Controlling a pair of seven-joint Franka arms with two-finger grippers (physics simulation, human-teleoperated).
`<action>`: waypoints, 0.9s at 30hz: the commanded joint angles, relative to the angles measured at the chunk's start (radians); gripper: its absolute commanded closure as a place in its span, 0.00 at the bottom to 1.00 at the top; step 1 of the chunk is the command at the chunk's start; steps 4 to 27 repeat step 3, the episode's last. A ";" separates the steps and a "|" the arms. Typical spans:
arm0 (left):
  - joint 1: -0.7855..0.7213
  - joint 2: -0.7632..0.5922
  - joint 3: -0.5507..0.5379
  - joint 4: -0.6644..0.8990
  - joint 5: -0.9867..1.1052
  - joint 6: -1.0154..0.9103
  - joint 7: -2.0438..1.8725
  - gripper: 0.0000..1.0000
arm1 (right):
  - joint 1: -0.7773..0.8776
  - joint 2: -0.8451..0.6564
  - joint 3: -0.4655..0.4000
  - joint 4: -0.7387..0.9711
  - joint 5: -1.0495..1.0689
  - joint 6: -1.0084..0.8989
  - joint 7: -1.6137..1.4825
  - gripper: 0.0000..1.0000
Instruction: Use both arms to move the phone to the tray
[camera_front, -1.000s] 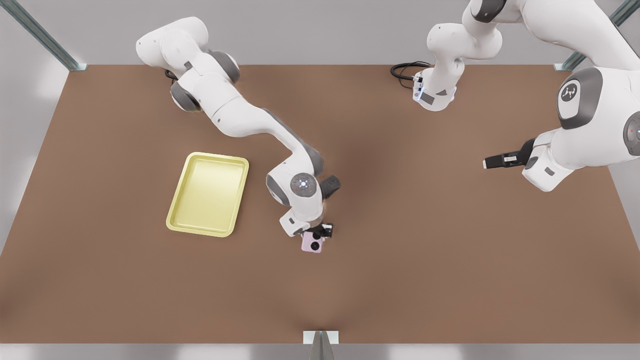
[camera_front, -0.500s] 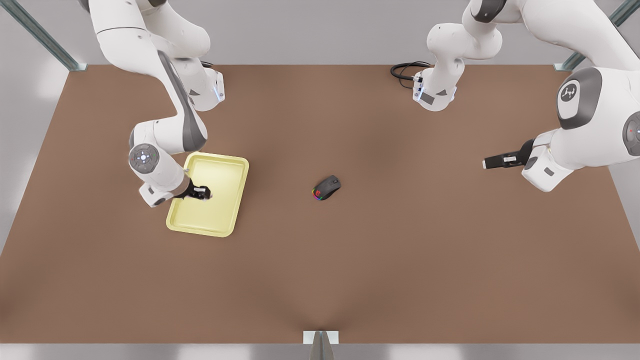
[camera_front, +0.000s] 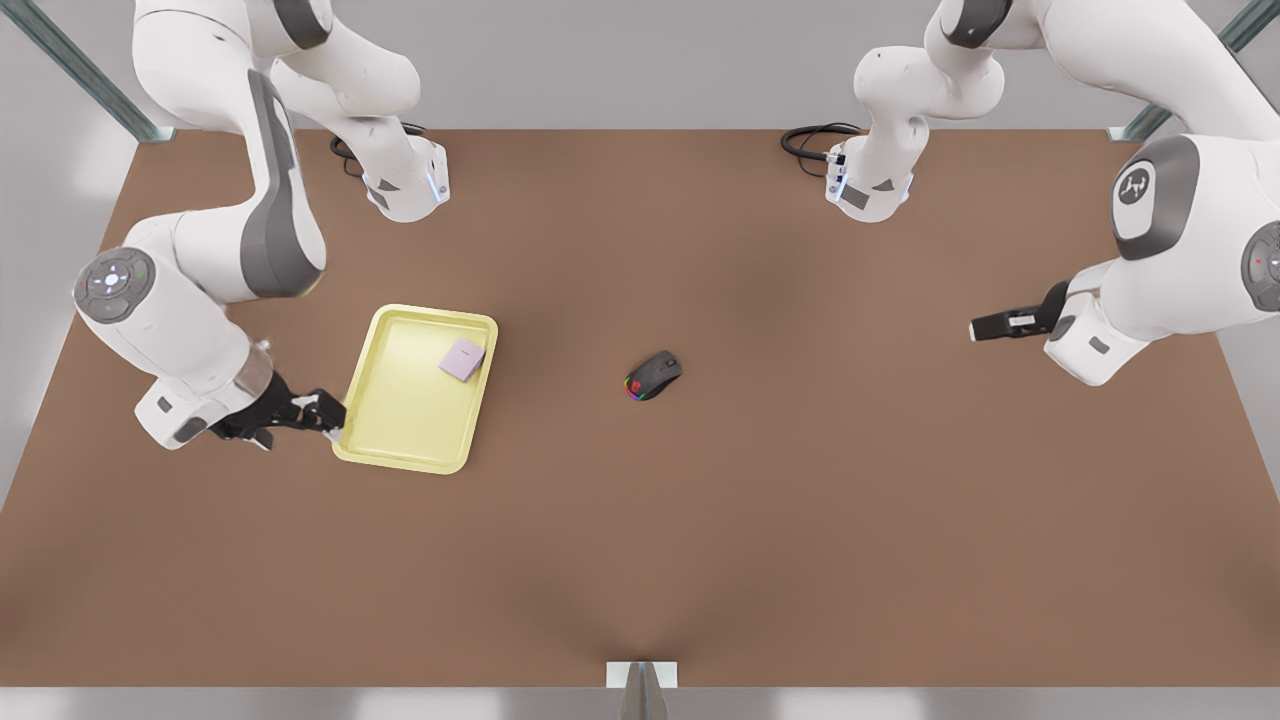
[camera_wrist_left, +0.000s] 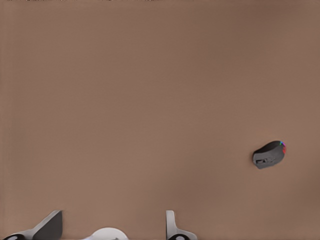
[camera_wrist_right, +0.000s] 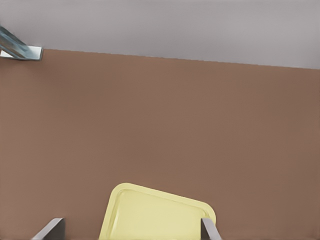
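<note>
The lilac phone (camera_front: 463, 358) lies flat inside the pale yellow tray (camera_front: 400, 430), near its far corner on the front view's right, with nothing touching it. My right gripper (camera_front: 333, 414) hangs open at the tray's near corner on the front view's left; in the right wrist view its fingers (camera_wrist_right: 54, 227) straddle the tray (camera_wrist_right: 155, 215). Far off at the front view's right, my left gripper (camera_front: 976, 328) waits above the table, open and holding nothing, with its fingers (camera_wrist_left: 171, 227) spread wide.
A black mouse with rainbow lights (camera_front: 653, 375) sits mid-table, also seen from the left wrist (camera_wrist_left: 269, 154). Both arm bases (camera_front: 868, 190) stand at the far edge, with a black cable (camera_front: 810, 137) beside one. A metal bracket (camera_front: 641, 676) marks the near edge.
The right gripper carried the phone from mid-table to the tray, let it go there, and drew back past the tray's edge. The left arm has barely moved.
</note>
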 joint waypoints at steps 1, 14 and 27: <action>-0.006 0.000 -0.004 0.002 0.039 0.004 0.010 0.00 | -0.007 0.042 -0.001 0.071 -0.010 -0.214 -0.012 0.00; -0.006 0.000 -0.004 0.002 0.039 0.001 0.009 0.00 | -0.037 0.001 -0.003 -0.007 -0.013 -0.217 -0.006 0.00; -0.006 0.000 -0.004 0.002 0.039 0.001 0.009 0.00 | -0.037 0.001 -0.003 -0.007 -0.013 -0.217 -0.006 0.00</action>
